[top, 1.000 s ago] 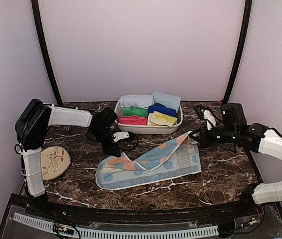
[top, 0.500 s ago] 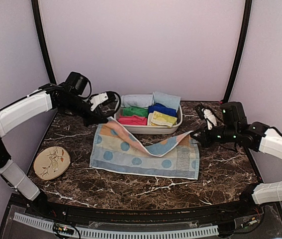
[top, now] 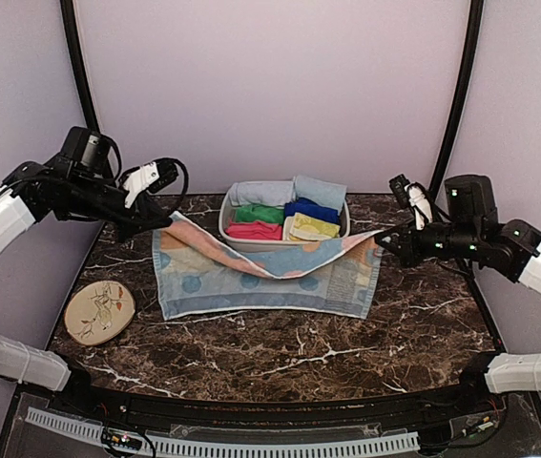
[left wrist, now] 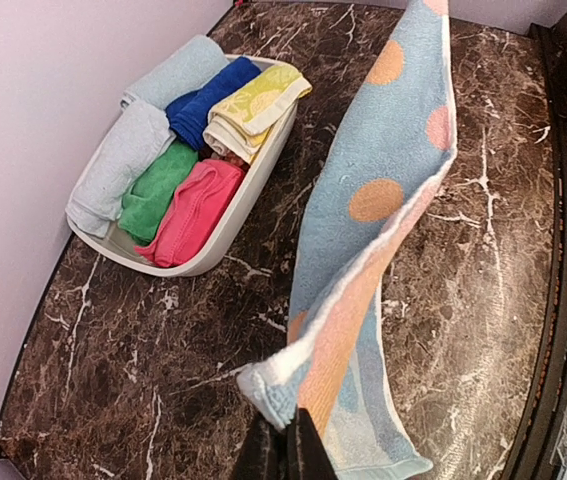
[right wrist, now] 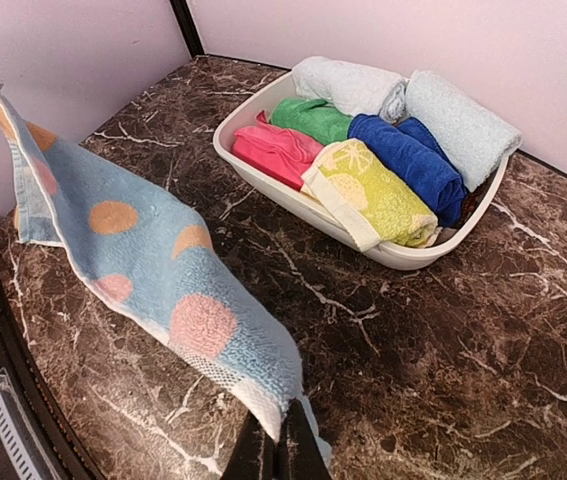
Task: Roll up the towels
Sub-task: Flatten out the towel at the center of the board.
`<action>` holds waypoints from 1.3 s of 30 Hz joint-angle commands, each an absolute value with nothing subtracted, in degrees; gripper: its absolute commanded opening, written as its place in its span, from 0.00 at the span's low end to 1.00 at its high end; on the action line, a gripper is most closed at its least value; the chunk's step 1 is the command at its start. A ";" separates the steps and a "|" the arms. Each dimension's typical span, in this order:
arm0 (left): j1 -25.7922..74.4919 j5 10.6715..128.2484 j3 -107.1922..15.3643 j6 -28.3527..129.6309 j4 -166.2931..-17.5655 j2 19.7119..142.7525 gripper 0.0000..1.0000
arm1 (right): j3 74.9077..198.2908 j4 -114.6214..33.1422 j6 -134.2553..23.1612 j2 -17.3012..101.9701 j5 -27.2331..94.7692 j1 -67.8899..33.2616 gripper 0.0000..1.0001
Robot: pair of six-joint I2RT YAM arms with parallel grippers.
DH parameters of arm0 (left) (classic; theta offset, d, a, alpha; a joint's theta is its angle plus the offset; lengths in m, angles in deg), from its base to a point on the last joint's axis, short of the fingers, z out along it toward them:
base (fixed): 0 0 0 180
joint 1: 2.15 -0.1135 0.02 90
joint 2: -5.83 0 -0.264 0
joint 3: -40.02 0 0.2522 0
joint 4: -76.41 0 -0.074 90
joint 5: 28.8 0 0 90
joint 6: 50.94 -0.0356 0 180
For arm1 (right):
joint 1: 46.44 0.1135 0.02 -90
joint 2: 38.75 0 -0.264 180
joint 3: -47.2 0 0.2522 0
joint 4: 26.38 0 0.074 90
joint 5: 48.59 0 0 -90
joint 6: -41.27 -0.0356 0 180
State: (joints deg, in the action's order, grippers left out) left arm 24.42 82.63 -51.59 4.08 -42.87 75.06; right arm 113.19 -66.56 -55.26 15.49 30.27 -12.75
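Ok so both pincers are clenched on the spotted towel (top: 260,277) here: the left gripper (top: 163,222) has one top corner and the right gripper (top: 384,239) has the other. The cloth is slung between them, sagging in the middle, and its lower edge lies on the marble table (top: 346,348) below the jaws, on the arm-base side. The basket (right wrist: 293,200) of rolled towels (right wrist: 388,195) sits between the two grippers, just behind the sagging top edge. The plate (top: 100,311) is well below the left one and out of the way. My guess is this is the spread-it-flat step before rolling. To do it right I'd draw the corners apart evenly so the sag goes, bring both down together at the same height, and set the top edge on the table short of the basket. Don't let go until it's flat, or you'll roll in a crease.
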 commanded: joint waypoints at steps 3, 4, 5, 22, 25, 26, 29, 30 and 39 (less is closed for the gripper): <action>24.29 88.13 -53.65 -1.24 -27.72 63.59 0.00 | 118.40 -76.34 -55.53 10.31 27.30 -12.97 0.00; 24.30 88.74 -54.14 -1.13 -26.47 62.06 0.00 | 119.19 -77.97 -55.79 9.71 26.73 -12.99 0.00; 24.23 89.49 -54.56 -1.08 -25.21 60.79 0.00 | 119.94 -79.49 -55.96 9.23 26.09 -13.04 0.00; 23.66 76.41 -26.83 1.08 -51.29 66.17 0.00 | 114.98 -74.25 -55.83 29.92 28.57 -13.67 0.00; 21.09 71.93 -23.29 0.97 -62.18 73.15 0.00 | 115.29 -70.39 -54.90 37.40 29.53 -14.30 0.00; 19.67 71.86 -23.48 1.05 -63.89 75.68 0.00 | 115.50 -69.25 -54.64 39.46 30.00 -14.57 0.00; 16.31 72.73 -24.88 1.83 -67.21 82.60 0.00 | 115.91 -65.63 -54.07 44.21 31.17 -15.31 0.00; 15.42 73.36 -25.59 1.95 -67.62 84.44 0.00 | 116.14 -64.80 -53.89 45.43 31.37 -15.48 0.00; 10.24 79.92 -27.24 3.56 -71.65 92.52 0.00 | 115.56 -60.23 -53.28 51.08 34.01 -16.70 0.00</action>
State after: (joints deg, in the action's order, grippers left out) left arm 12.42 76.73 -25.80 2.24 -67.67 92.39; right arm 115.27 -64.90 -53.92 50.66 31.61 -15.87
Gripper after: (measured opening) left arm 0.024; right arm 0.018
